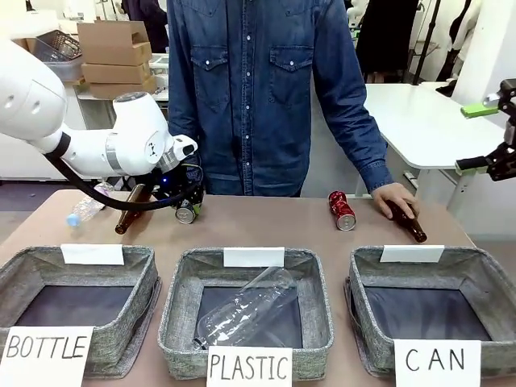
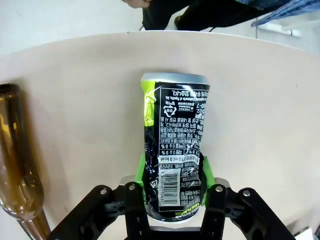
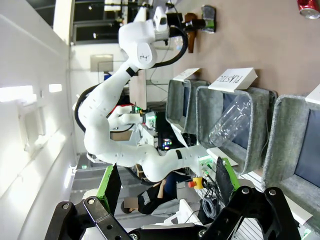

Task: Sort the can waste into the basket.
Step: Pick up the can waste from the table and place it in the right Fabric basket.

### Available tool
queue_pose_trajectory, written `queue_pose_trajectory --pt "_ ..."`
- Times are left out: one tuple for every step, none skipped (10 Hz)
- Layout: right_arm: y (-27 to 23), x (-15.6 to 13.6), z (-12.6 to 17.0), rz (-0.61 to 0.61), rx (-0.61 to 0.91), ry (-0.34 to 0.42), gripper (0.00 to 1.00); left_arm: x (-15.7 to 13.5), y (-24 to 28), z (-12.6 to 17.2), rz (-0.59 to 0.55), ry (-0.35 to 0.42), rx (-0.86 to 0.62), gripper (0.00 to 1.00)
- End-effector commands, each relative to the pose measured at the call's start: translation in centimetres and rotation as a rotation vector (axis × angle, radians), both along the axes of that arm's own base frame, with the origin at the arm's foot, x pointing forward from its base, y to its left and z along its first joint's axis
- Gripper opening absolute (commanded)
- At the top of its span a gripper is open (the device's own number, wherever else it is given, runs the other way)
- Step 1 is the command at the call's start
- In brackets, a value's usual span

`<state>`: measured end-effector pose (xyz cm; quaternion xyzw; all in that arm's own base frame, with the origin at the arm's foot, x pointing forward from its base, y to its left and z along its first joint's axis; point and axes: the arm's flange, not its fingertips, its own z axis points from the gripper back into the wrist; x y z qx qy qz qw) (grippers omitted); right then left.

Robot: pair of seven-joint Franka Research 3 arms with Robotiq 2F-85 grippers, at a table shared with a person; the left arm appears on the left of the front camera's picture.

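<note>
Grey fabric baskets line the near edge of the table (image 1: pixel 266 222). On the left, beyond the BOTTLE basket (image 1: pixel 32 262), a clear plastic bottle (image 1: pixel 85 207) lies near the far corner. A brown bottle (image 1: pixel 131 208) lies just beside it. Next along, the left gripper (image 1: pixel 187 205) is down at the tabletop. Its green pads pinch a crushed black can (image 1: pixel 187 213) with a lime-green patch, gripping it near one end. From where I stand the can looks to be lying on the table, though it could be just clear of it. The PLASTIC basket (image 1: pixel 181 266) in the middle holds a see-through bottle (image 1: pixel 250 310) lying at a slant. Right of centre a red can (image 1: pixel 342 210) lies on the table, beyond the CAN basket (image 1: pixel 484 270) and apart from it. A person's hand (image 1: pixel 393 197) rests on a second brown bottle (image 1: pixel 413 226) near that can. At the far right the right gripper (image 1: pixel 484 135) hangs high above the table's edge, its fingers spread wide.
</note>
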<state>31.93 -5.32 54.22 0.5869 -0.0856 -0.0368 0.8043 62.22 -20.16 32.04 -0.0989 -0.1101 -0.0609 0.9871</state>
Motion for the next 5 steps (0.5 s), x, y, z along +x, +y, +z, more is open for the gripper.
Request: queue_pose_trajectory --pt "0.1 0.3 0.3 0.003 0.020 -0.020 1.00 -0.1 0.0 -0.2 0.048 -0.012 0.045 0.05" --pt "0.1 0.3 0.3 0.003 0.020 -0.020 1.00 -0.1 0.0 -0.3 0.055 -0.006 0.050 0.00" --pt "0.1 0.3 0.3 0.003 0.020 -0.020 1.00 -0.2 0.1 -0.2 0.061 0.001 0.051 0.00" --pt "0.1 0.3 0.3 0.003 0.020 -0.020 1.00 -0.5 0.3 0.3 0.070 0.007 0.053 0.00" --pt "0.1 0.3 0.3 0.003 0.020 -0.020 1.00 -1.5 1.0 1.8 0.052 0.021 0.040 0.00"
